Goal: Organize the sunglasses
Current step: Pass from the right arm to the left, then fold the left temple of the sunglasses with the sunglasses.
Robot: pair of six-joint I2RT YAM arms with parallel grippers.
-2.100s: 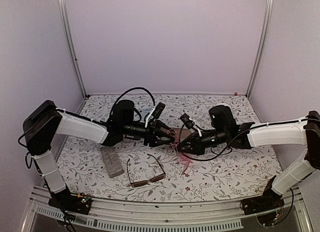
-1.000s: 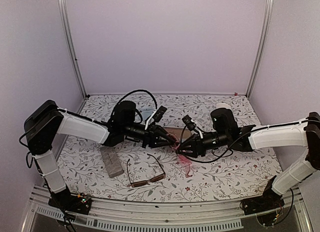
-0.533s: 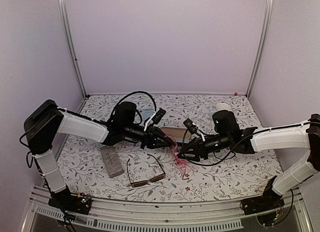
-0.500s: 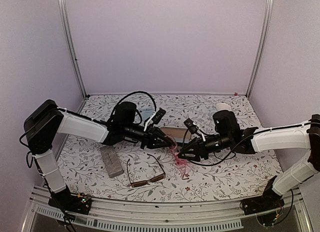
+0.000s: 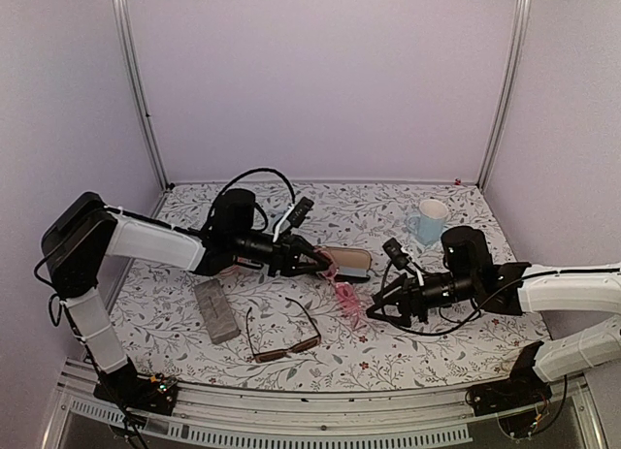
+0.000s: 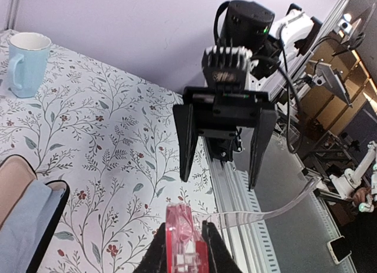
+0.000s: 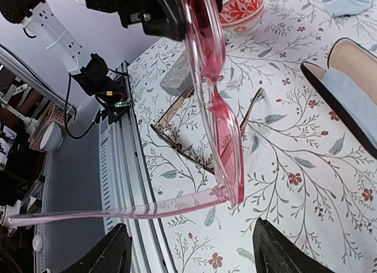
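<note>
Left claw (image 5: 328, 270) clenched on the pink-red sunglasses (image 5: 344, 294), which hang off the near side of the open black oval case (image 5: 349, 262); whether they touch the table (image 5: 446, 352) cannot be told. In the left wrist view the frame (image 6: 179, 240) is pinched between the fingers (image 6: 215, 258), one temple reaching out sideways. Right claw (image 5: 376, 308) released, to the near right of the case and just beside the held pair; its jaws stand apart with nothing between them (image 6: 220, 177). The right wrist view shows the pink frame (image 7: 215, 108) ahead of that claw (image 7: 200, 249), not within it. Brown sunglasses (image 5: 283, 335) lie unfolded on the table, near left of the case and apart from it. Grey case (image 5: 216, 311) lies farther left. Blue mug (image 5: 427, 221) stands beyond the case, to its right.
</note>
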